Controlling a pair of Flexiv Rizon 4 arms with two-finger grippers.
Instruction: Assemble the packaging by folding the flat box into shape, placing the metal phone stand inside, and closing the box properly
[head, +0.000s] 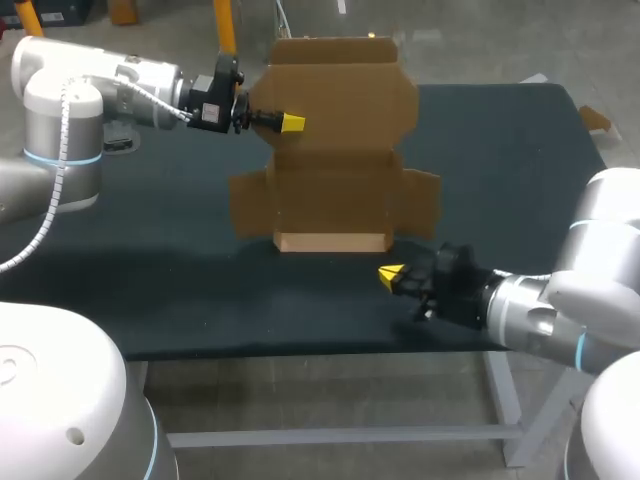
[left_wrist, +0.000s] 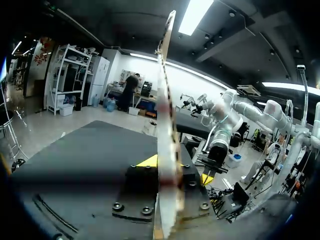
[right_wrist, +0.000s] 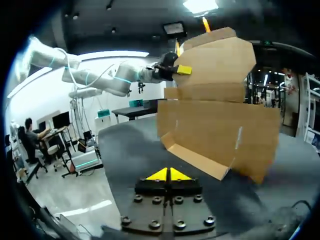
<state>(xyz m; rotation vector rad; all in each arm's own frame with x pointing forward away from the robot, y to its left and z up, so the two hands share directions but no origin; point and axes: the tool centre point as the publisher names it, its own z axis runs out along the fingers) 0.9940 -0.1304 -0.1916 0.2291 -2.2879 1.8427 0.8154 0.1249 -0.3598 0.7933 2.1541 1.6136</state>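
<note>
The flat brown cardboard box (head: 340, 150) stands nearly upright on the black table, its lower flap (head: 330, 241) folded forward onto the mat. My left gripper (head: 290, 122) is shut on the box's upper left edge. In the left wrist view the cardboard (left_wrist: 167, 125) runs edge-on between that gripper's (left_wrist: 175, 171) yellow tips. My right gripper (head: 392, 275) is shut and empty, low over the mat just in front of the box's right side. The right wrist view has the box (right_wrist: 220, 120) ahead of my right gripper (right_wrist: 169, 174), with the left gripper (right_wrist: 183, 69) pinching it higher up. What looks like the metal phone stand lies on the table at the left, partly hidden by my left arm.
The black mat (head: 150, 290) stretches wide to the left and in front of the box. A small cardboard scrap (head: 595, 118) lies at the far right corner. The table's front edge runs just behind my right wrist.
</note>
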